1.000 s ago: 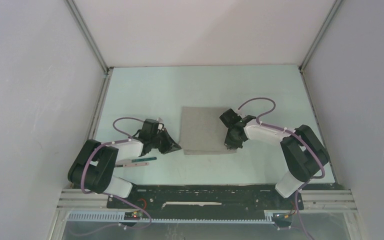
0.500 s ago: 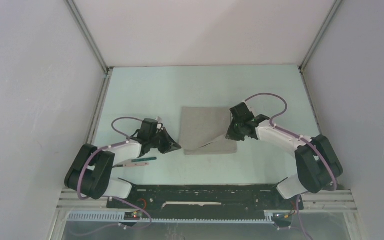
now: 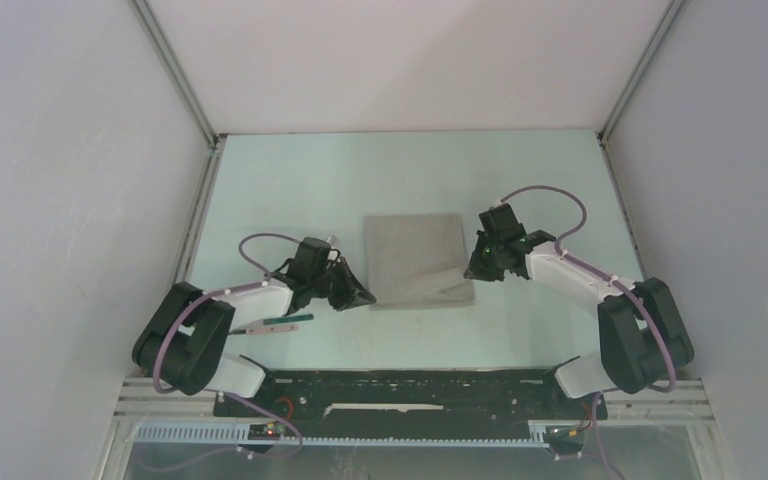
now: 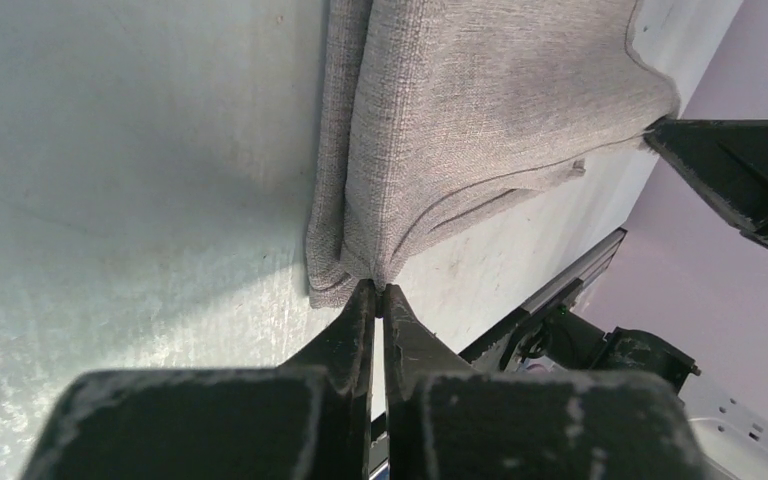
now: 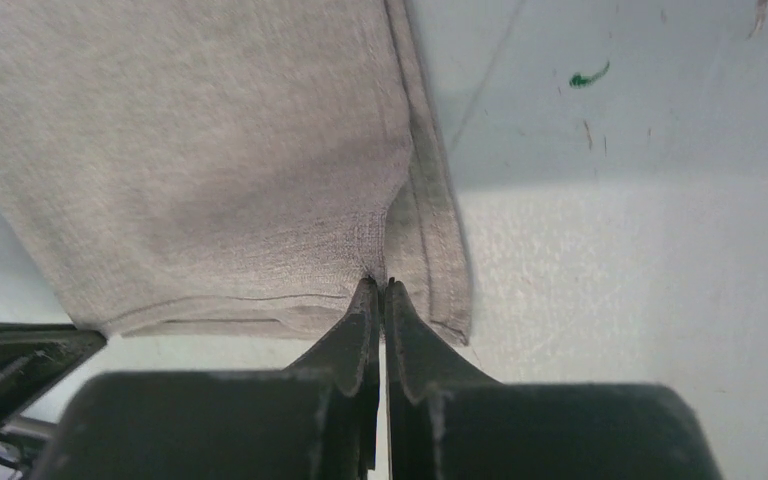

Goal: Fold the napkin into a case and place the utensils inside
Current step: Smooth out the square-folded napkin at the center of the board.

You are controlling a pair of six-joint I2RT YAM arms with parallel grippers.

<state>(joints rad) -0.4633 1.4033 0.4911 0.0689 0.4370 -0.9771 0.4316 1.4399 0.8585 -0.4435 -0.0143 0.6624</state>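
Napkin (image 3: 410, 250) lies in the middle of the table (image 3: 300, 190), and its near right corner has just come up a bit, because the right gripper (image 3: 473, 272) has shut tight on the top layer there. The left gripper (image 3: 365, 298) reaches in low and pinches the near left corner, so 2 holds look ready for the fold. The utensils (image 3: 282, 323) lie apart by the left arm.

Pale green table (image 3: 290, 180) (a small green mark (image 5: 590, 76) on it) between plain grey walls (image 3: 60, 200)
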